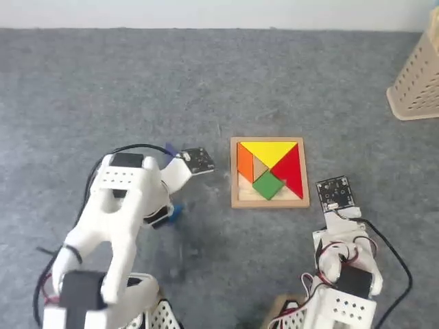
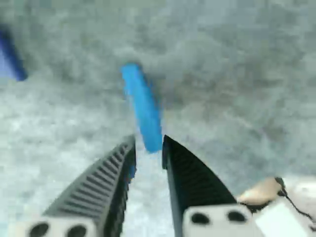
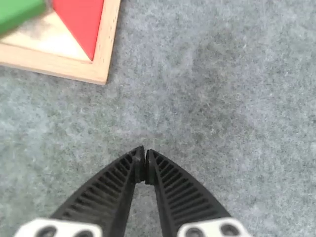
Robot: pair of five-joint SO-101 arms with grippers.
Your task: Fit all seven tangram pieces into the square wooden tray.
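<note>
Flecked grey carpet [image 1: 226, 82] spreads out beneath me, evenly lit, with soft shadows. Along its far edge runs a pale strip of wall [image 1: 206, 12]. A beige basket [image 1: 418, 75] with rows of small holes stands at the far right corner.

The table [image 1: 206, 82] is covered with grey, felt-like cloth, matt, with a rough, fibrous nap. The tray [image 1: 269, 203] is pale bare wood, smooth and matt, while the yellow piece [image 1: 269, 151], red piece [image 1: 291, 171], orange piece [image 1: 244, 164], green piece [image 1: 268, 185] and blue piece [image 2: 142, 106] have smooth, evenly painted faces of low sheen. The left hand [image 2: 148, 143] and right hand [image 3: 144, 153] have fingers [image 3: 103, 192] of matt black plastic, ribbed on the inner faces, set on smooth white plastic mounts; the perforated bin [image 1: 418, 75] is smooth beige plastic.
</note>
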